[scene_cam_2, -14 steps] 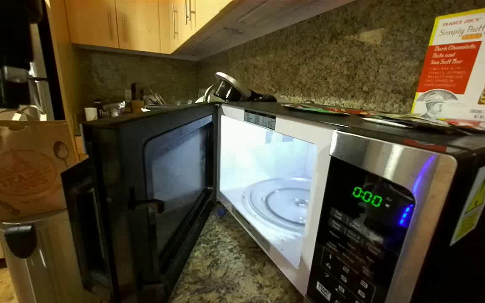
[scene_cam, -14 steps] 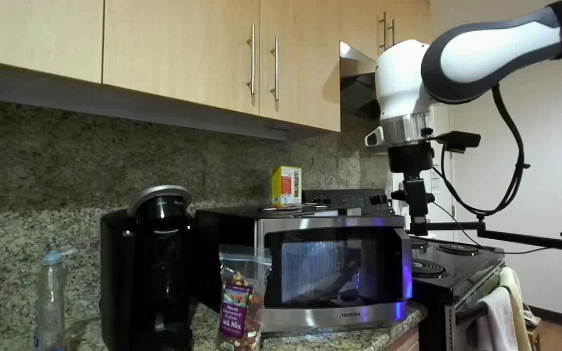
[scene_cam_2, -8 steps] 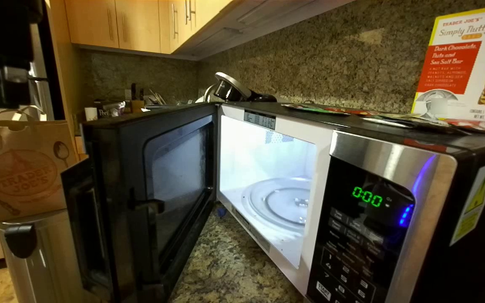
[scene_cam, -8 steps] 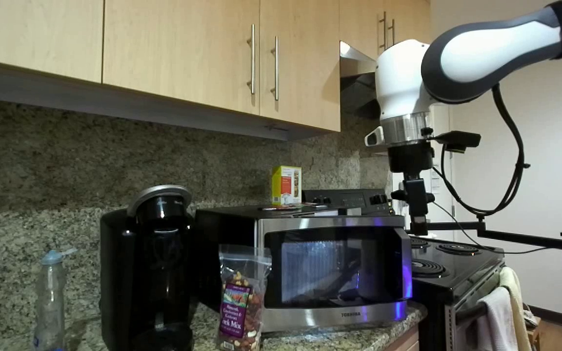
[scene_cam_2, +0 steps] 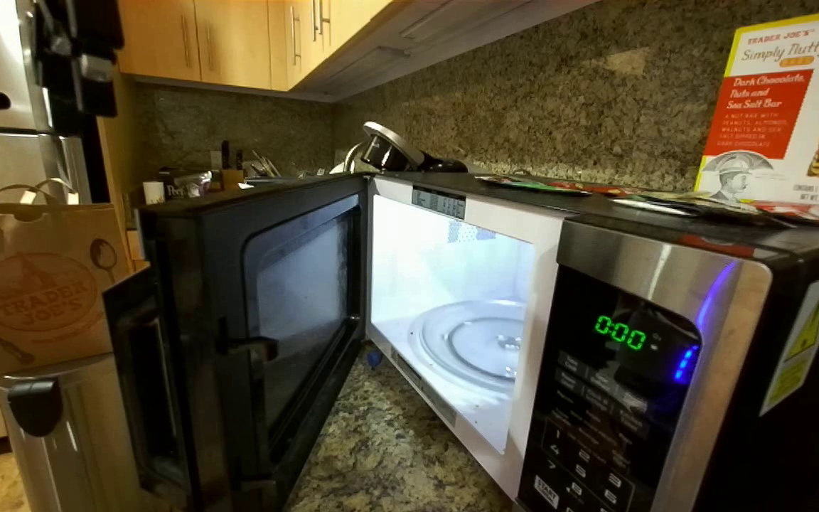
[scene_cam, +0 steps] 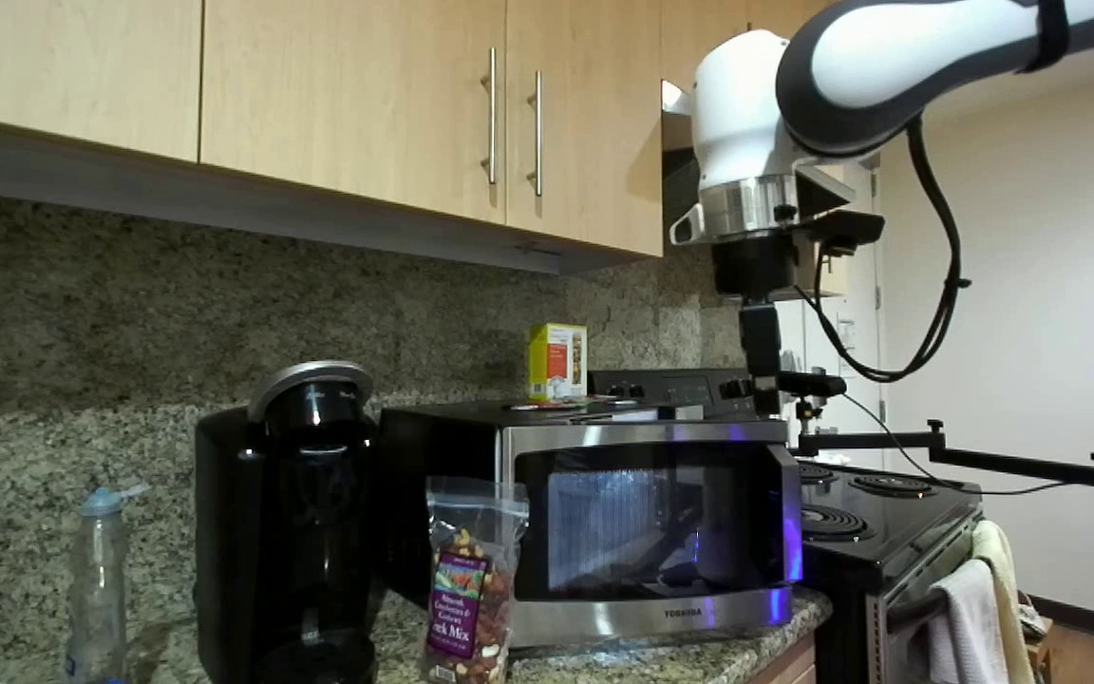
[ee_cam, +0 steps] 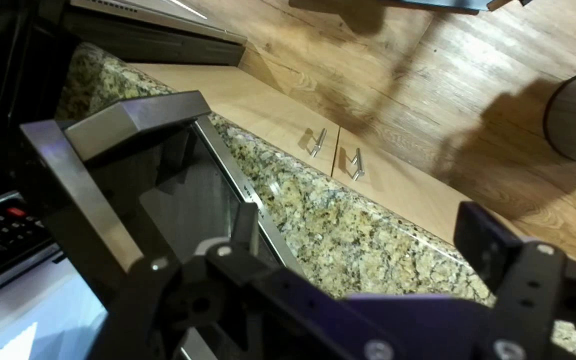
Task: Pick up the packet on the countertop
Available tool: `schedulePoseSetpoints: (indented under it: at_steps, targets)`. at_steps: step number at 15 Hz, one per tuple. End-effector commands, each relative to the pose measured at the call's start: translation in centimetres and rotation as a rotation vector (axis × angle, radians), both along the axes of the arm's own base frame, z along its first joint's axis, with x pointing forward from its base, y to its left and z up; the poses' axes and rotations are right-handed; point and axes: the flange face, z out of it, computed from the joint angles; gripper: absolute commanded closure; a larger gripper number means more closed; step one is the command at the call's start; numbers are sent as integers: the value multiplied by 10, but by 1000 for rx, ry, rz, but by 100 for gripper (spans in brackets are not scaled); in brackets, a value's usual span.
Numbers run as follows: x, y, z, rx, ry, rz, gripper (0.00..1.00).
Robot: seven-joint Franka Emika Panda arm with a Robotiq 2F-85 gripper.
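Note:
The packet [scene_cam: 466, 608] is a clear zip pouch of nuts with a purple label. It stands roughly upright on the speckled granite countertop [scene_cam: 661, 662], right of the coffee maker and in front of the microwave's left end in an exterior view. It is out of sight in the other views. The countertop also shows in an exterior view [scene_cam_2: 381, 455] and in the wrist view [ee_cam: 348, 235]. My gripper [ee_cam: 363, 235] is open, with nothing between its fingers. In an exterior view the gripper [scene_cam: 767, 394] points down, above and right of the packet, near the microwave's top right corner.
The microwave [scene_cam_2: 665, 245] has its door [scene_cam_2: 203, 341] swung open. A coffee maker [scene_cam: 286, 532] and a clear bottle [scene_cam: 99, 589] stand left of the packet. A yellow-white box [scene_cam: 558, 361] and flat packets stand or lie on the microwave. Upper cabinets [scene_cam: 348, 104] hang above.
The arm and gripper have moved left and up in an exterior view since half a second ago, and right and up in the opposite camera's picture. The packet has not moved.

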Motion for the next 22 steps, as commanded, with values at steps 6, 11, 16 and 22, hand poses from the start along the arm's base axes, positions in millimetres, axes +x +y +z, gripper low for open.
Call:
schedulePoseSetpoints:
  at_steps: [6, 11, 16, 22]
  targets:
    - [91, 75, 19, 28, 75, 85, 0]
    - [144, 97, 24, 38, -21, 175, 0]
    - [154, 96, 16, 33, -21, 155, 0]
    - [167, 92, 9, 45, -27, 202, 0]
